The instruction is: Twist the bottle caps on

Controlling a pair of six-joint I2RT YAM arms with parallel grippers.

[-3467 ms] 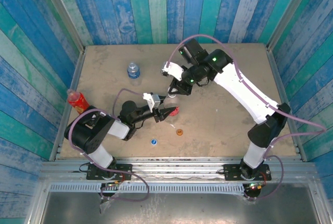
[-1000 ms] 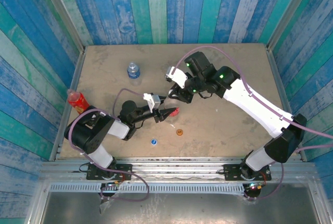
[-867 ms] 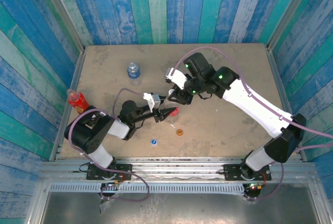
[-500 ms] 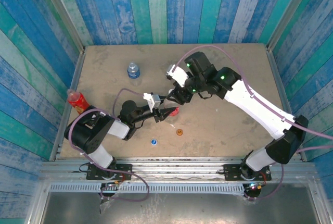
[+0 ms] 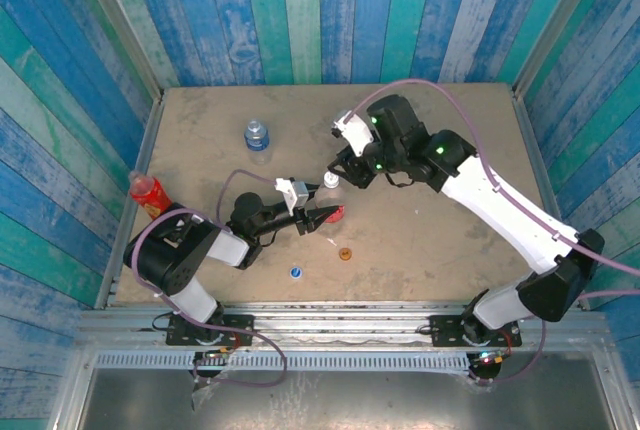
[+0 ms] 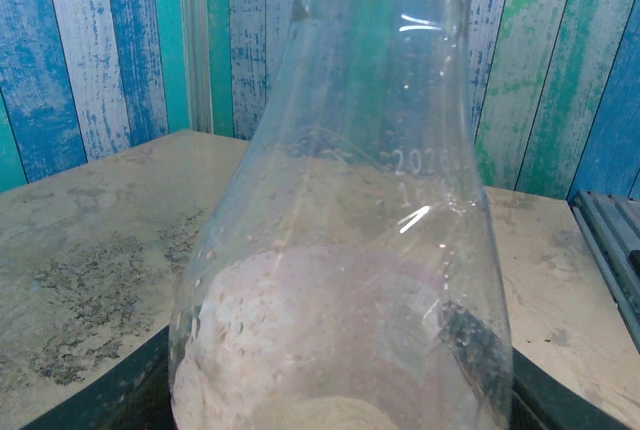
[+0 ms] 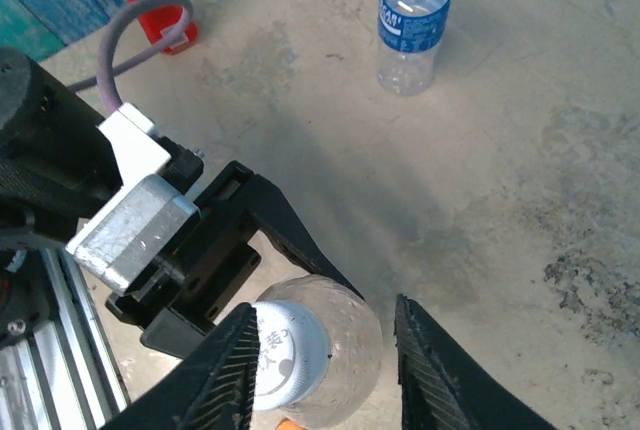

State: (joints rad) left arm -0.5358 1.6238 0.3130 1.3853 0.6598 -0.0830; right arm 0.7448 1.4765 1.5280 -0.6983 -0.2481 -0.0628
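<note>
Top external view, left to right, everything placed off the clear red-label bottle (image 5: 337, 213). Far left of it, by the wall, you've got the slim red bottle (image 5: 148, 191); you can't tell whether its top is capped. Behind it and to the left stands the blue-label bottle (image 5: 257, 136), and its neck looks bare in the right wrist view.

The left gripper (image 5: 322, 216) is clamped on the red-label bottle's body, holding it upright near mid-table. The white cap (image 5: 330, 180) sits on that bottle's neck; you can't tell how far it's threaded.

In front of the bottle, the blue cap (image 5: 296, 272) lies a bit left and the orange cap (image 5: 345, 254) a bit right. Both are loose on the table (image 5: 450, 150), well apart from the other bottles.

The right gripper (image 5: 345, 174) hangs just over the white cap, its fingers parted wider than the cap, straddling it rather than pinching it.

Progress call: one cap of three is on or mid-turn, and two are untouched. White probably needs more twisting, then blue and orange get their turn.
</note>
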